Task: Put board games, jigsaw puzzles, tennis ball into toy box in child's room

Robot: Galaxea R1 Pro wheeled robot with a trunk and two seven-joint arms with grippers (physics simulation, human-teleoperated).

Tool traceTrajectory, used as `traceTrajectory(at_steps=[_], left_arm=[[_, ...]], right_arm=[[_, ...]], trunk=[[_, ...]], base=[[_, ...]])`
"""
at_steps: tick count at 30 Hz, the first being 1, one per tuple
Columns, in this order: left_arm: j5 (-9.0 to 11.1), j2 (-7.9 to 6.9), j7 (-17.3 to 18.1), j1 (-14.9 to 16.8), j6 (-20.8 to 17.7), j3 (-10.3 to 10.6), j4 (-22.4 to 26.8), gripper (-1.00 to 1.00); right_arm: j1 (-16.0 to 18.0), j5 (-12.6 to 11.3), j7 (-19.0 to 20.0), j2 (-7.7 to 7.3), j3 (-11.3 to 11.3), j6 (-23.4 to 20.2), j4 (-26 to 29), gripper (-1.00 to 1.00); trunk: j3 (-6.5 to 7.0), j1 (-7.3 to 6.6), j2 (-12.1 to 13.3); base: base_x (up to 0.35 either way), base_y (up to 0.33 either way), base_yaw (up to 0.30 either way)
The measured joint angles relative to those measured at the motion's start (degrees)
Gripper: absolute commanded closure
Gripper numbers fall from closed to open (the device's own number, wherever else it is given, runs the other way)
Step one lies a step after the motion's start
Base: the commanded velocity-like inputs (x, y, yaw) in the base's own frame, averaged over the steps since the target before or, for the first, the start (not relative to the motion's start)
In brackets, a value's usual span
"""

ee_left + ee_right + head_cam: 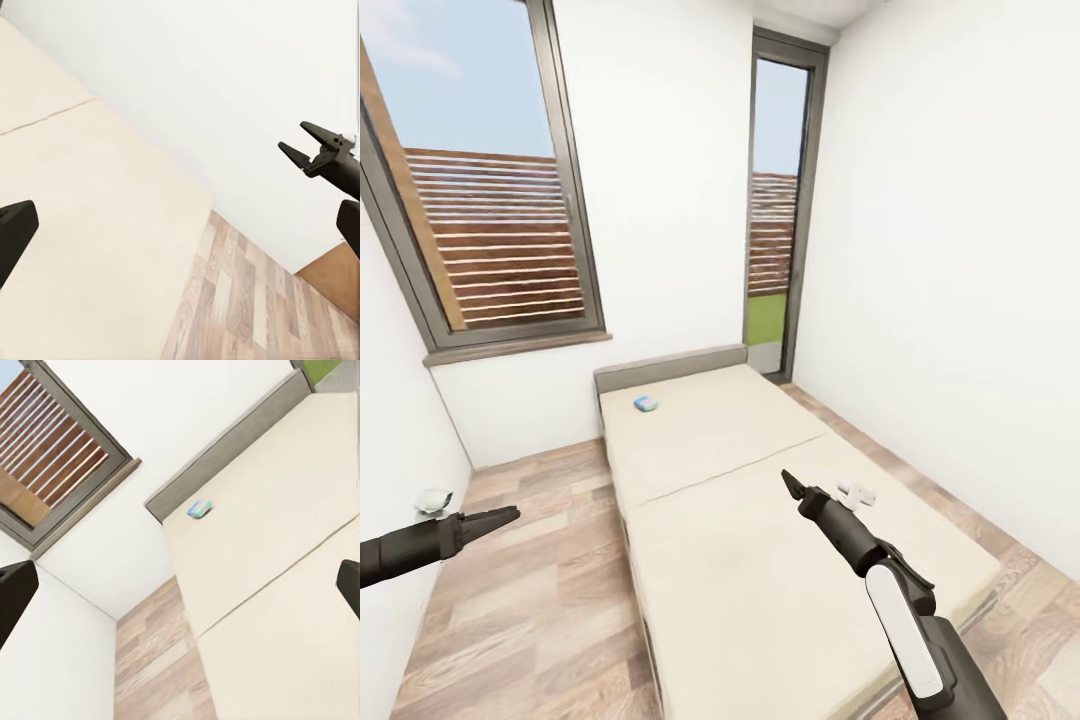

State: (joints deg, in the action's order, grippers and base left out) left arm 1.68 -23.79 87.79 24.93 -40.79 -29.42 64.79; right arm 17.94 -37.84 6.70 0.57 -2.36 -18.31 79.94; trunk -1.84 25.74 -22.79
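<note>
Jaws on the right gripper look parted and empty; the left gripper is hard to tell. Robot should roll closer to the bed first, since the blue board game sits near its headboard, well out of reach.

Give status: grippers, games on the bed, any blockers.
Left gripper looks open, empty; right gripper open, empty, over the bed. One board game near the headboard, second not in view. Nothing in between.

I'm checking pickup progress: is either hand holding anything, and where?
Nothing is held. The left hand and the right hand are empty over the floor and bed.
</note>
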Motion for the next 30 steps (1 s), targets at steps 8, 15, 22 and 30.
traceTrajectory(at_steps=[8, 15, 22, 30], left_arm=[[0.05, 0.0, 0.07, 0.0, 0.0, 0.0, 0.0, -1.0], [0.04, -0.03, 0.14, 0.01, 0.0, 0.0, 0.0, -1.0], [0.06, -0.03, 0.14, 0.02, 0.0, -0.11, 0.0, -1.0], [0.07, -0.01, 0.13, 0.03, 0.0, -0.63, -0.01, -1.0]], right_arm=[[0.02, -0.05, 0.0, 0.01, 0.0, 0.0, -0.01, -1.0], [0.03, -0.05, 0.0, 0.01, 0.0, -0.01, -0.07, -1.0], [0.04, -0.05, -0.01, 0.01, 0.0, -0.02, -0.04, -1.0], [0.04, -0.05, -0.02, 0.01, 0.0, -0.04, -0.05, -1.0]], trunk=[[0.47, 0.01, 0.0], [0.85, 0.02, -0.02], [1.22, 0.02, -0.06], [1.65, 0.02, -0.09]], base=[[0.03, 0.269, -0.22], [-0.029, 0.273, -0.222], [-0.014, 0.187, -0.223], [-0.001, 0.059, -0.223]])
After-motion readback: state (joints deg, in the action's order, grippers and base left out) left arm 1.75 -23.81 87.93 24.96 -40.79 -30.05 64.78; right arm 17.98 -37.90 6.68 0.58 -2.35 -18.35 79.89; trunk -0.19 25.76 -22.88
